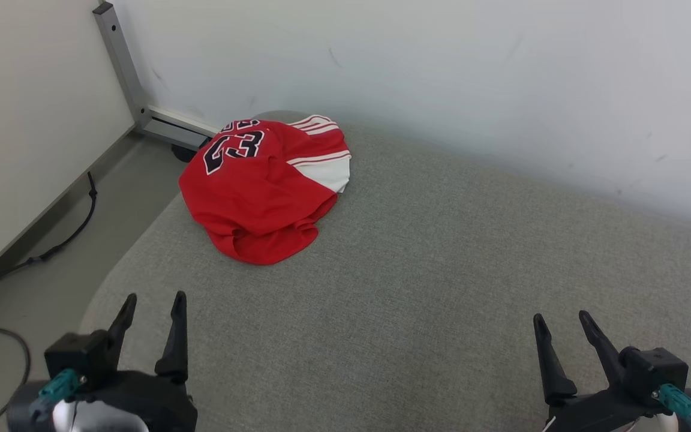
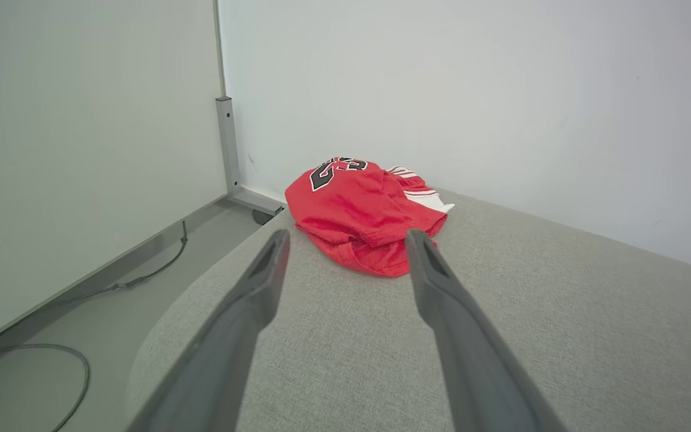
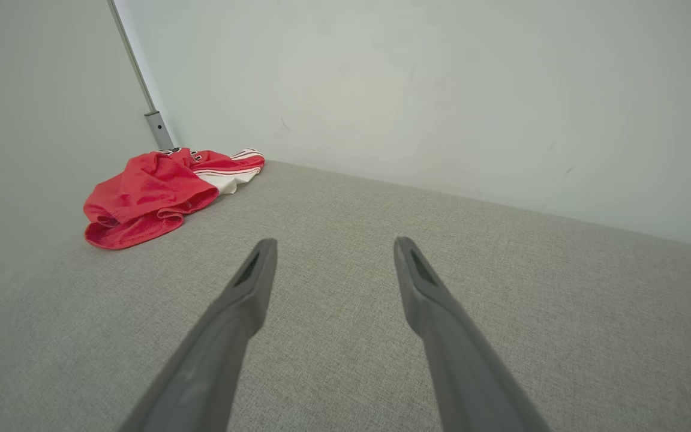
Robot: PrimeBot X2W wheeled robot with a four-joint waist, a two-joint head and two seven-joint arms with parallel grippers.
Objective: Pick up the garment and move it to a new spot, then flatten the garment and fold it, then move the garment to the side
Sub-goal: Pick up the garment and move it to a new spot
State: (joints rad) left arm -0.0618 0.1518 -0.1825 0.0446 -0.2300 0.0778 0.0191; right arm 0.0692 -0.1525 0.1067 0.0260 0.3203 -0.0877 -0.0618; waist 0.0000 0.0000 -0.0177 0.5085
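- At the grey table's (image 1: pixel 441 270) far left corner: one crumpled red jersey (image 1: pixel 255 192).
- Near edge: left gripper (image 1: pixel 155 296) and right gripper (image 1: pixel 561 315), two in all, fingers spread wide, empty.

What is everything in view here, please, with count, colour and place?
garment: one, red with white and black, crumpled on the table's far left
table: one, grey fabric, across the middle
post: one, grey metal, corner behind the garment
cables: two, black, floor at left
walls: two, white, behind and left
left gripper: one, black, lower left, jaws open, empty
right gripper: one, black, lower right, jaws open, empty
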